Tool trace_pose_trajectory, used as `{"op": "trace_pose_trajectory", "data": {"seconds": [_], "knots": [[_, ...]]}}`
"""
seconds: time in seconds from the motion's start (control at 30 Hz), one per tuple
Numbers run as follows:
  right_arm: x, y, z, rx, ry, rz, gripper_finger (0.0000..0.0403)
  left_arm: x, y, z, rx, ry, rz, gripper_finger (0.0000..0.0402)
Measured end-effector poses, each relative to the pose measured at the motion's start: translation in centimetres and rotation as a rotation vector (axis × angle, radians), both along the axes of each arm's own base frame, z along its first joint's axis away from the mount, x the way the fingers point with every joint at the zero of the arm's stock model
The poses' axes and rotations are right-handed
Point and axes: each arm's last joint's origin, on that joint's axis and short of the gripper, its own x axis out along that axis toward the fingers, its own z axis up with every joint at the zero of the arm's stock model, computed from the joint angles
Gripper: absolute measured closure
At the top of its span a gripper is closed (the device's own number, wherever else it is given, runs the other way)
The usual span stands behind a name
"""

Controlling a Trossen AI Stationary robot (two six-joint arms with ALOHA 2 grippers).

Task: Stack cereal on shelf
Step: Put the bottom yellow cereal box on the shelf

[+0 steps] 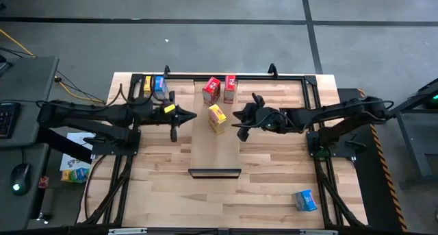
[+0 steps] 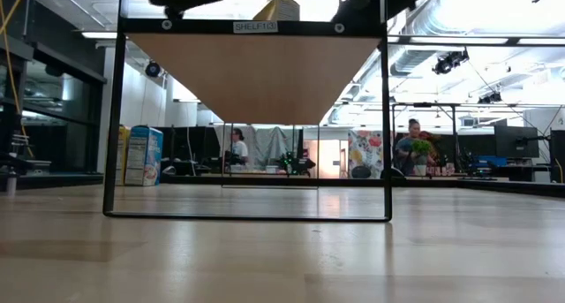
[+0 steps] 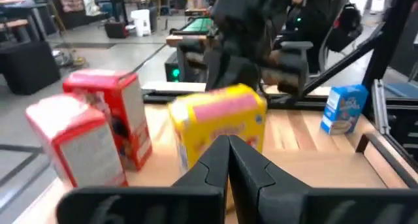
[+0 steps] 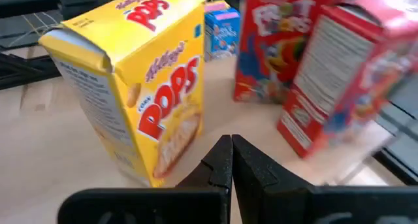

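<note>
Striped pale-wood plank tabletop (image 1: 274,187), framed by black rails, sits on a grey floor; beyond it, in the low view, an open workshop with desks, screens and two people far off.

Nearest the front edge, well apart from everything else: one small blue cardboard cereal box (image 1: 306,200), standing slightly turned near the front right corner.

Long pale-wood shelf board (image 1: 215,149) runs front to back along the table's middle, its long axis pointing away from the front, dark black lip (image 1: 214,172) at the near short end. The low view shows it raised on a thin black frame.

On the shelf's far half: a yellow cardboard cereal box (image 1: 217,118), standing slightly skewed, between the two grippers. Left gripper (image 1: 193,115) just beside it on the left, fingers clenched together, holding nothing. Right gripper (image 1: 237,116) just beside it on the right, also clenched and empty.

Farther back, at the shelf's far end: two red cardboard cereal boxes (image 1: 220,89), upright, side by side.

Far left corner: a second yellow box (image 1: 146,84) and a second blue box (image 1: 159,85), upright, touching.
</note>
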Motion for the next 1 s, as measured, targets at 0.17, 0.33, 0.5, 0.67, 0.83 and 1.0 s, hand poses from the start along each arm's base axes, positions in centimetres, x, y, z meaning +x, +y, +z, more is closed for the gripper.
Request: {"op": "trace_pose_trajectory", "data": {"seconds": [0.17, 0.33, 0.5, 0.67, 0.83, 1.0], "knots": [[-0.4, 0.0, -0.2, 0.04, 0.023, -0.002, 0.0403, -0.4, -1.1, -3.4, -0.051, -0.003, -0.017, 0.0401], [0.6, 0.2, -1.7, 0.067, -0.008, 0.045, 0.0403, 0.4, -1.2, -6.3, -0.082, -0.01, -0.013, 0.0402], [1.4, 0.3, -2.8, 0.07, -0.041, 0.064, 0.0403, 1.8, -0.7, -7.0, -0.083, -0.002, 0.009, 0.0402], [1.6, 0.3, -2.8, 0.073, -0.059, 0.066, 0.0403, 3.6, 0.2, -7.6, -0.085, 0.043, 0.033, 0.0401], [1.6, 0.4, -2.7, 0.073, -0.07, 0.071, 0.0403, 5.5, 0.8, -7.5, -0.088, 0.067, 0.012, 0.0401], [1.8, 0.4, -3.0, 0.069, -0.063, 0.074, 0.0403, 6.6, 1.3, -7.6, -0.064, 0.085, 0.018, 0.0401]]}}
